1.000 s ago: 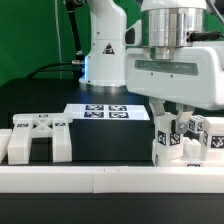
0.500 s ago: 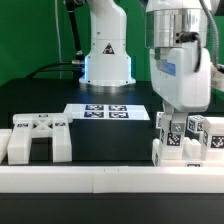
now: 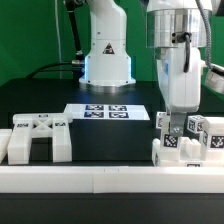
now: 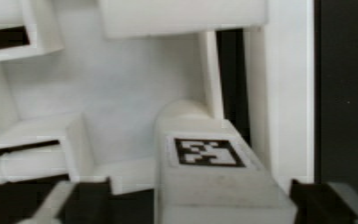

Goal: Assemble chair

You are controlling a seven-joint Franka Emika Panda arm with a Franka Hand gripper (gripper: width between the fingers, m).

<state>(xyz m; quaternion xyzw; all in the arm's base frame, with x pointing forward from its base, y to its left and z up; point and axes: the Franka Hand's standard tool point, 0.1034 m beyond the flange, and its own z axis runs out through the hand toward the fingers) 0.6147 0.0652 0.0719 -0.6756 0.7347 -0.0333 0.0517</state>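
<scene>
Visibly, two separate clusters of chair parts (image 3: 38, 137); one marker board (image 3: 108, 111)

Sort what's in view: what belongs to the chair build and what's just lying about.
For the job:
- white chair piece, on the exterior view's left
- tagged chair parts, on the exterior view's right
- gripper, above those parts

Lying about:
- marker board
- white ledge along the front

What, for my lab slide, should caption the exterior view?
Panda gripper above tagged white chair parts at the exterior view's right; more parts at its left.
</scene>
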